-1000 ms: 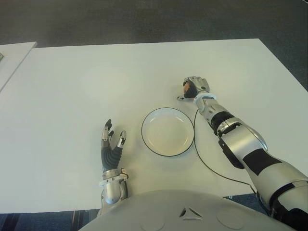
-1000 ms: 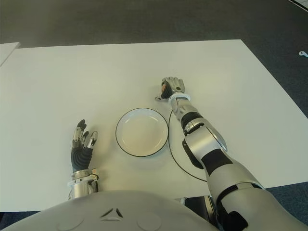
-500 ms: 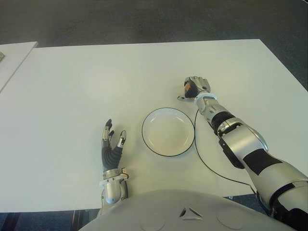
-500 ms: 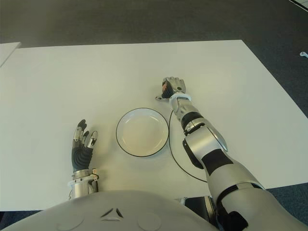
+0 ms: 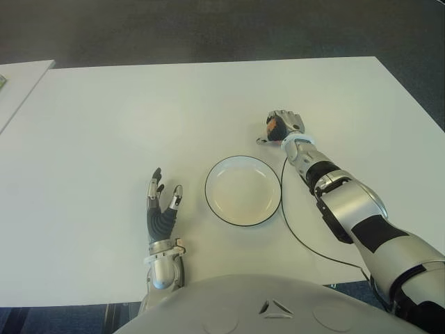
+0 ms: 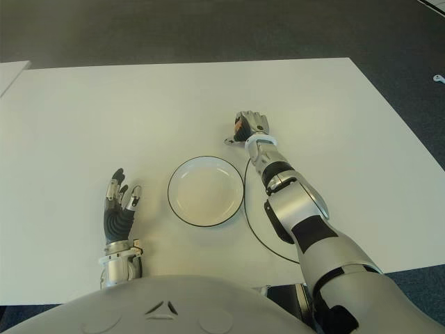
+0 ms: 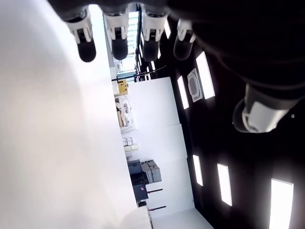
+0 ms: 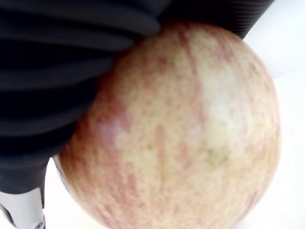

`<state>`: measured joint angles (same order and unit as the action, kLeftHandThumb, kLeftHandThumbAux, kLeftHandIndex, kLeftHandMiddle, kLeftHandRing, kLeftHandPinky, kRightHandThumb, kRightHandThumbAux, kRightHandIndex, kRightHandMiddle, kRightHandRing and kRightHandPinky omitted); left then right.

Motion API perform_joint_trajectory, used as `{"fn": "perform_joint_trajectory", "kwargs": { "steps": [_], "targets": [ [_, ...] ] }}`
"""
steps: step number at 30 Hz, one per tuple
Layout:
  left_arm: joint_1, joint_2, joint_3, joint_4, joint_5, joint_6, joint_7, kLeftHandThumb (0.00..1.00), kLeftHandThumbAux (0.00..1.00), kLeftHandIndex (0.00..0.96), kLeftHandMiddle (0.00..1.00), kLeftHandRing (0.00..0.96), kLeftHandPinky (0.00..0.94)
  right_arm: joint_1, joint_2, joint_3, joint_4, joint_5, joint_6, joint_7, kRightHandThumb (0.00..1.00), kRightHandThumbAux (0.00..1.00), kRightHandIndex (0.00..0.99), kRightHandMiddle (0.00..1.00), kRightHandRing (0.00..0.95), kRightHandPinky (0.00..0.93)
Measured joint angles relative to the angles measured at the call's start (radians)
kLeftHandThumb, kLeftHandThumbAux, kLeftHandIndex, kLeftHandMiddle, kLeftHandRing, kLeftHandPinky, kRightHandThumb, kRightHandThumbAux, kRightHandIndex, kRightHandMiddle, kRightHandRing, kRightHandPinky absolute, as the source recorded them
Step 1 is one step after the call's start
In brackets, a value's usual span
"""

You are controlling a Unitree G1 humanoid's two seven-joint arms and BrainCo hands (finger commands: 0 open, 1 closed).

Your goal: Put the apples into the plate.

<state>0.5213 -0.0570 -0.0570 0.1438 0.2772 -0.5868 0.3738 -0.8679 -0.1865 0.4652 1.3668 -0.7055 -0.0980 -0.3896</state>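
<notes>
A white table [image 5: 104,125] spans the view, with dark carpet beyond its far edge. The plate [image 5: 243,190], white with a dark rim, sits empty near the robot. Just past the plate's far right rim, the right hand [image 5: 281,126] has its fingers wrapped around a red-and-yellow streaked apple [image 8: 181,133], which the wrist view shows pressed against the dark palm. To finish well, the hand should lift clear of the rim, carry the apple over the plate's middle, lower it and let go gently so it does not roll out. A thin black cable [image 5: 292,233] curves along the plate's right side, close to that path. The left hand [image 5: 161,206] shows left of the plate, fingers spread and empty.
</notes>
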Motion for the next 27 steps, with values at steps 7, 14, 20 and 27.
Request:
{"fn": "perform_joint_trajectory", "kwargs": {
  "steps": [7, 14, 20, 27],
  "targets": [
    [-0.031, -0.003, 0.000, 0.026, 0.007, -0.014, 0.008, 0.000, 0.451, 0.032, 0.000, 0.000, 0.000, -0.002, -0.003, 0.005, 0.000, -0.003, -0.005, -0.001, 0.728, 0.707, 0.442, 0.806, 0.796, 0.765],
    [-0.033, -0.014, 0.000, 0.028, -0.001, -0.018, 0.008, 0.000, 0.459, 0.053, 0.010, 0.000, 0.000, -0.029, -0.011, 0.006, 0.004, -0.002, -0.016, 0.021, 0.731, 0.707, 0.442, 0.821, 0.797, 0.610],
    [-0.045, -0.026, 0.008, 0.030, -0.004, -0.017, 0.026, 0.000, 0.464, 0.140, 0.029, 0.000, 0.000, -0.086, -0.034, 0.024, 0.004, -0.017, -0.065, 0.030, 0.734, 0.706, 0.442, 0.838, 0.786, 0.360],
    [-0.062, -0.024, -0.004, 0.036, 0.042, -0.003, 0.112, 0.000, 0.433, 0.168, 0.065, 0.000, 0.000, -0.161, -0.064, 0.036, -0.005, -0.024, -0.123, 0.030, 0.735, 0.706, 0.442, 0.849, 0.771, 0.272]
  ]
}}
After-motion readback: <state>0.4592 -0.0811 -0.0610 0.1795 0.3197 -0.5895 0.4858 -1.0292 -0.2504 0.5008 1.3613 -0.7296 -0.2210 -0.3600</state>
